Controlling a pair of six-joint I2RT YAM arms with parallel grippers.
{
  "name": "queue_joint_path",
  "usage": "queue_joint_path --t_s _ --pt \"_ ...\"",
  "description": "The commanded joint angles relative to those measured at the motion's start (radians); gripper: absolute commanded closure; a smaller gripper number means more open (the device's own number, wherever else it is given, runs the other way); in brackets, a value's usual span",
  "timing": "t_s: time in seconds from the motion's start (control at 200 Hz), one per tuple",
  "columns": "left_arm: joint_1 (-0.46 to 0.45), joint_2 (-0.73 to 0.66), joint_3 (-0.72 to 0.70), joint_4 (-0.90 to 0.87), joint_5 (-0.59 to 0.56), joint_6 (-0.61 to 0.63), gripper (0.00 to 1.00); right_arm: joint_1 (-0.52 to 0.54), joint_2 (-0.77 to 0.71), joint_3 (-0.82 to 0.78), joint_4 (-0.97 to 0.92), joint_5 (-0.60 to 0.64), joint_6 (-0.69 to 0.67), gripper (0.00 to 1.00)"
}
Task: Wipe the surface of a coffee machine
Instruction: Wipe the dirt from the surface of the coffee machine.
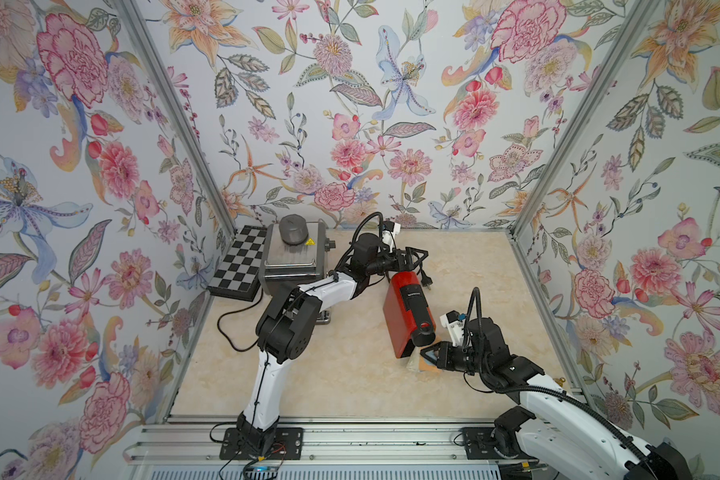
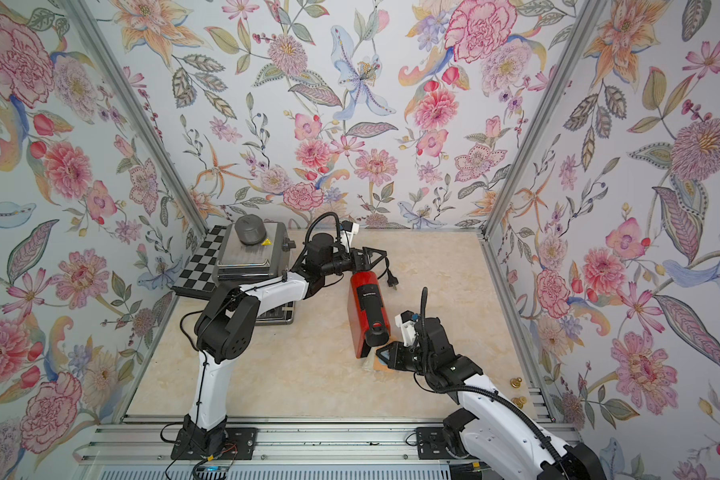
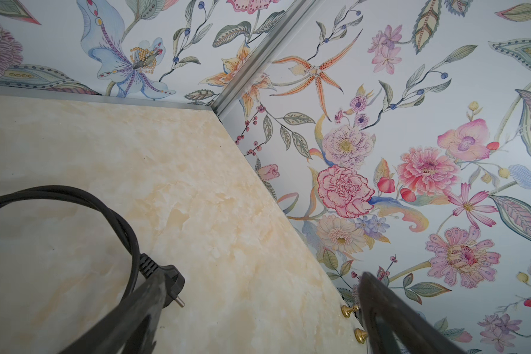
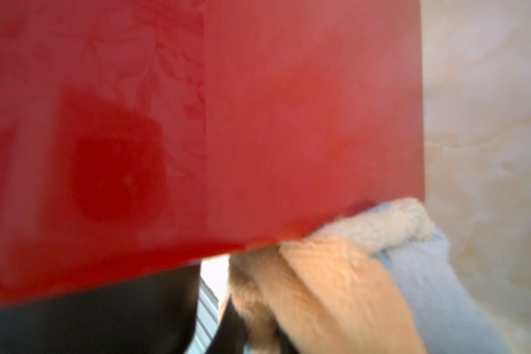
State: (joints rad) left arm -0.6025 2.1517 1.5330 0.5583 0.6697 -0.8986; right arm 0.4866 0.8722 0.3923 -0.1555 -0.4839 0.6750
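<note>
The red coffee machine (image 1: 406, 316) stands mid-table in both top views, its black spout end toward the front. My right gripper (image 1: 429, 354) is low at that front end, shut on a folded orange, blue and white cloth (image 1: 421, 366). In the right wrist view the cloth (image 4: 334, 275) presses against the bottom edge of the machine's red side (image 4: 258, 122). My left gripper (image 1: 417, 254) hovers over the machine's rear end, open. Its two dark fingers (image 3: 129, 312) stand wide apart with nothing held between them.
The machine's black plug (image 3: 166, 283) and looped cord lie on the table behind it. A steel appliance with a dark knob (image 1: 292, 253) and a checkerboard (image 1: 238, 266) fill the back left corner. Brass knobs (image 2: 515, 382) sit at the right table edge.
</note>
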Motion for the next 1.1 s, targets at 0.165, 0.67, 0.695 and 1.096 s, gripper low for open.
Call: queue_joint_path --t_s 0.165,0.67,0.695,1.096 --pt "-0.023 -0.076 -0.102 0.021 0.018 -0.013 0.01 -0.118 0.069 0.108 0.167 0.063 -0.099 1.0" --pt "-0.035 -0.107 -0.139 0.068 0.02 -0.053 0.01 -0.342 0.253 0.198 0.255 -0.146 -0.204 1.0" --pt "-0.034 -0.111 -0.137 0.062 0.018 -0.052 0.01 -0.345 0.258 0.197 0.258 -0.156 -0.207 1.0" --pt "0.002 -0.191 -0.04 -0.045 0.0 -0.004 0.01 -0.368 0.269 0.057 0.387 -0.204 -0.154 1.0"
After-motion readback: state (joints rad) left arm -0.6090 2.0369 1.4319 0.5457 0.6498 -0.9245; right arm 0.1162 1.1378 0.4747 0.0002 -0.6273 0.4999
